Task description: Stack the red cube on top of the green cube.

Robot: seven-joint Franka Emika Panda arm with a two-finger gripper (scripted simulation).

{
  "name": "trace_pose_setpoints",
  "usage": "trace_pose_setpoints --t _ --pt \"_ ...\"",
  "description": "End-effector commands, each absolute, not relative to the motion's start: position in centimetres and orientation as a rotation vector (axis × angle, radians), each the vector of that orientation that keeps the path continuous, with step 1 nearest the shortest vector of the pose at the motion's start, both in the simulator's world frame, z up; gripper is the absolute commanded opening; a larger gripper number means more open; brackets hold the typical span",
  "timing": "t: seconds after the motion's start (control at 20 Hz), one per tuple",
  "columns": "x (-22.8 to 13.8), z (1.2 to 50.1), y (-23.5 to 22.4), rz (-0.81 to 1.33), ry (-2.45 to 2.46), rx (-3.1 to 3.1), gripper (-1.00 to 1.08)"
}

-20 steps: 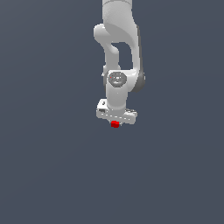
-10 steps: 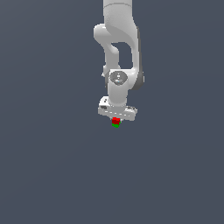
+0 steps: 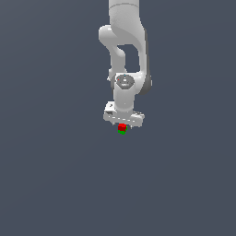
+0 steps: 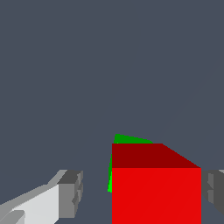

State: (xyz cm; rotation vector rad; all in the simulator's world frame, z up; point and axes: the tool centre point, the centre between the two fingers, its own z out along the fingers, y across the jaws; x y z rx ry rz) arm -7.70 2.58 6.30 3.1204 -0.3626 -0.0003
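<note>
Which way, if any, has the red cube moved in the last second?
None: the red cube shifted slightly up the exterior view before that; the green cube, hidden at first, still shows beneath it.

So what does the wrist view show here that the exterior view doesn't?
Only the wrist view shows a gap between one finger pad and the red cube, and the green cube turned slightly off the red one's edges. Only the exterior view shows the arm and the whole gripper. Both show red over green.
</note>
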Motion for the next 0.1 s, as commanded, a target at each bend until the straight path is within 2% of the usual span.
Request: trace_pose_setpoints --t 0.0,0.05 --pt "-7.70 6.30 2.58 0.000 -0.363 3.120 1.00" --pt "-7.70 6.30 2.58 0.000 -0.363 3.120 1.00"
